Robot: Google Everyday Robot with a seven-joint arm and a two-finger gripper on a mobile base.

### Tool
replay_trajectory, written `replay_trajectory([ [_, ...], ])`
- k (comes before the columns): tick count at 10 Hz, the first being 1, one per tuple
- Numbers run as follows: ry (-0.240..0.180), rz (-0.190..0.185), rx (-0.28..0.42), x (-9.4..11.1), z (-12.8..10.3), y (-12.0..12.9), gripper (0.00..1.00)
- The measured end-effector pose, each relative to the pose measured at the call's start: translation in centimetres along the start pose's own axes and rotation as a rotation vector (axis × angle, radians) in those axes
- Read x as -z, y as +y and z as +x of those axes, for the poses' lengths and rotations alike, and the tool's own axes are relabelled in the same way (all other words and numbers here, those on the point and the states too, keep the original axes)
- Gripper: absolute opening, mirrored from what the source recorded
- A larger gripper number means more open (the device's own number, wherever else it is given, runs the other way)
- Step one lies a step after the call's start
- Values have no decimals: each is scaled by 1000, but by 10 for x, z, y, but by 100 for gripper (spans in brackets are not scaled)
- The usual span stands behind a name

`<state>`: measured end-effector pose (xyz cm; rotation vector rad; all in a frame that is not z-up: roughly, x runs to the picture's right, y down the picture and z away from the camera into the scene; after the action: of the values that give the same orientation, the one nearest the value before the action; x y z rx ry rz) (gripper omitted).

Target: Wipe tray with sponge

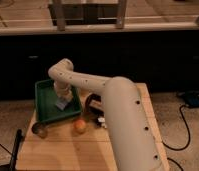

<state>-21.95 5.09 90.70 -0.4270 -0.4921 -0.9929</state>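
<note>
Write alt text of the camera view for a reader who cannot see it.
A white robot arm reaches over a wooden table, its hand down inside a dark-green tray at a pale grey-blue sponge. An orange ball and a dark round object lie on the table just in front of the tray.

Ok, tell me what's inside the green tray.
The pale grey-blue sponge lies inside the green tray, with the gripper directly above it. The arm covers the tray's far right corner, so anything there cannot be seen.
</note>
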Motion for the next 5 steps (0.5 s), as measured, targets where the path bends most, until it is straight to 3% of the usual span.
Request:
replay_trajectory([
  [5, -1, -1, 0, -1, 0, 1, 0],
])
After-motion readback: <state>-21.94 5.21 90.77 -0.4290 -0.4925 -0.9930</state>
